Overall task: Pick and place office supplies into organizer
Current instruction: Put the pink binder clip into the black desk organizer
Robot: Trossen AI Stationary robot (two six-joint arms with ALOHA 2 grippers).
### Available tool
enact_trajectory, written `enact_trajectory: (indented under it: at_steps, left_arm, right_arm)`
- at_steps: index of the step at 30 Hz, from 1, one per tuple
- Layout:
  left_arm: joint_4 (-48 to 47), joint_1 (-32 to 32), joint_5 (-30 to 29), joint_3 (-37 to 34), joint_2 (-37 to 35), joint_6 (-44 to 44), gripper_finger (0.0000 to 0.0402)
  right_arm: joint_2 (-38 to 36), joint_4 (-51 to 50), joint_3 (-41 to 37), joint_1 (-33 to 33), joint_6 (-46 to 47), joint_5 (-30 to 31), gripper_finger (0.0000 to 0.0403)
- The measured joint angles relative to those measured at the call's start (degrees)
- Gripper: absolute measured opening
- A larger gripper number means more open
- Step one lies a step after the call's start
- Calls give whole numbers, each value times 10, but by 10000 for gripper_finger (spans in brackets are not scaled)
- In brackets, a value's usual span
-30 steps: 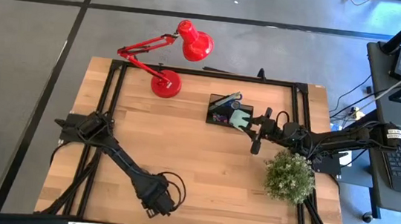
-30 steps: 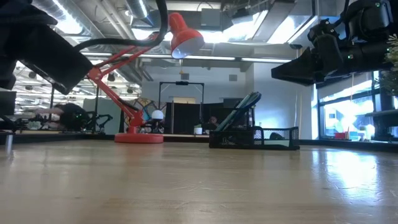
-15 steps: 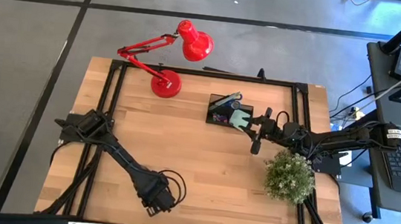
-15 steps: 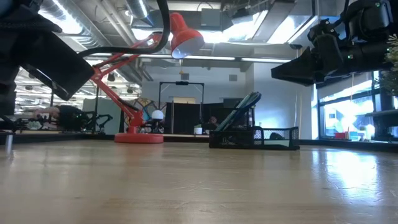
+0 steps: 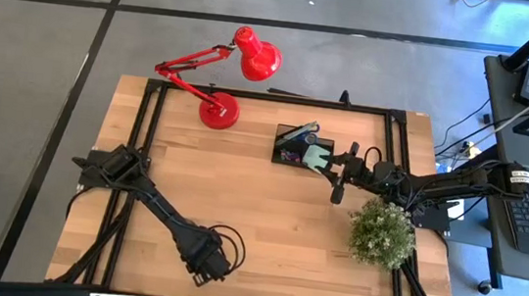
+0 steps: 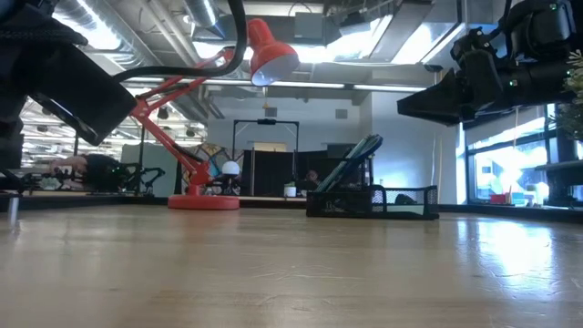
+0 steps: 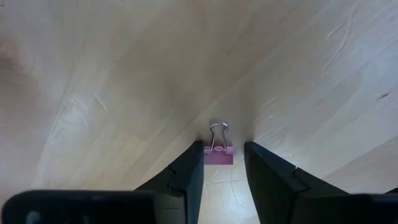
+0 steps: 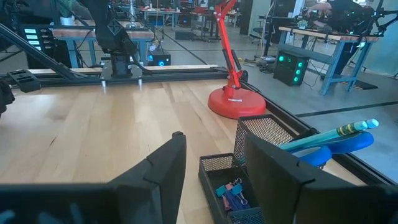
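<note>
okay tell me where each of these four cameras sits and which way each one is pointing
High: overhead, looking straight down; both arms show.
Low: table height, looking across at the organizer; arms overhead.
Left wrist: looks down at a purple binder clip between the left gripper jaws.
Right wrist: looks past the right gripper at the organizer.
Shared: high, low and right wrist show the red lamp.

Left wrist view: picture's edge is cutting off the left gripper (image 7: 224, 163) fingers (image 7: 186, 177) at their bases. High view: arm is hiding the purple binder clip (image 7: 218, 151). Organizer (image 5: 296, 144) contents are reading too small; the right gripper (image 5: 333, 175) is overlapping its right end.
</note>
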Motion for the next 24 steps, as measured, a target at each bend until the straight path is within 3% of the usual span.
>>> enact_trajectory:
  at_steps: [24]
  left_arm:
    - [-5,0,-4,0,0,41,59]
  right_arm:
    - [0,0,0,0,-1,0,166]
